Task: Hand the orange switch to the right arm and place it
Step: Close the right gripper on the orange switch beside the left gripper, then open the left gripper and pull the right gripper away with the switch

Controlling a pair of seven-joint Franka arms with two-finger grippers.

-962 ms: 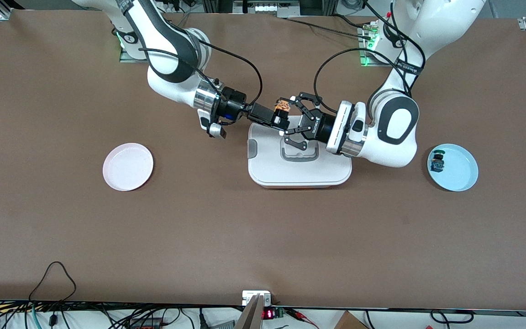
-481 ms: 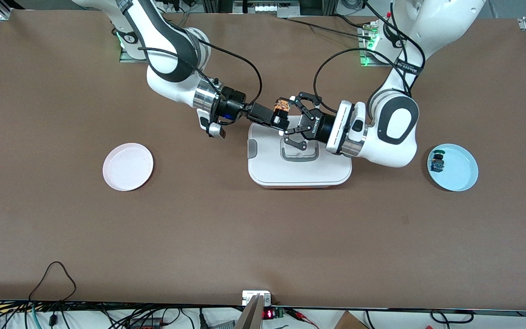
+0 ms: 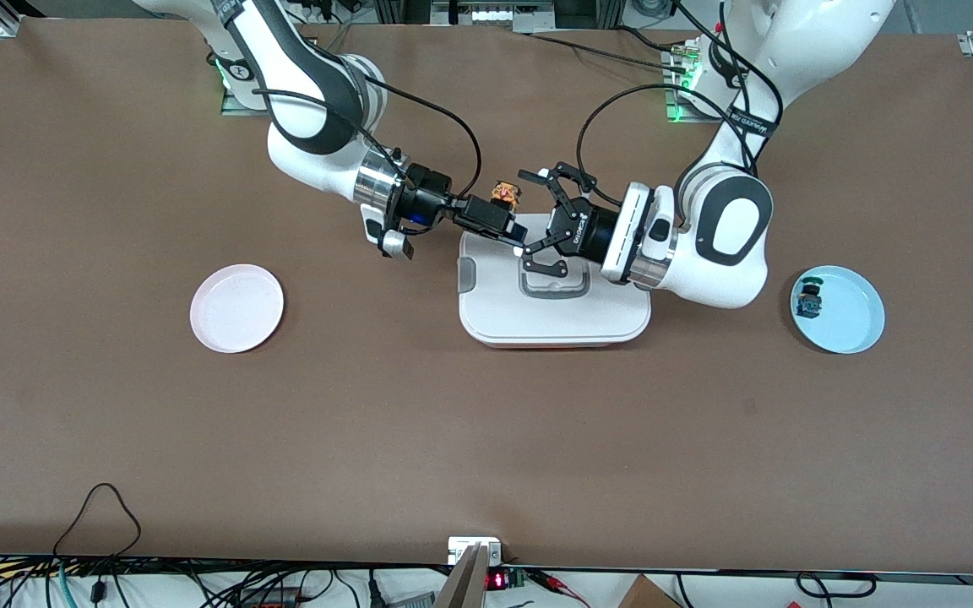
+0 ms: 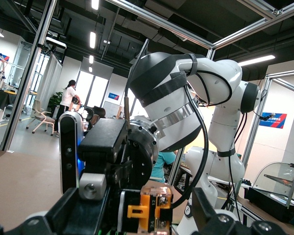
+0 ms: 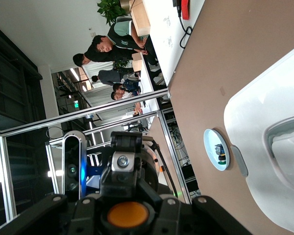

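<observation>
Right tool [image 3: 510, 221] clamped on orange switch [image 3: 504, 193], held in air over edge of white box [image 3: 554, 317] farthest from front camera. Left tool [image 3: 537, 221] spread wide, grasping nothing, over same box, just beside switch, apart from it. Box sits mid-counter [image 3: 486, 439]. Pink plate [image 3: 236, 307] toward right arm's end from box. Blue plate [image 3: 850, 317] toward left arm's end from box, small blue-green part [image 3: 808, 301] lying in it.
</observation>
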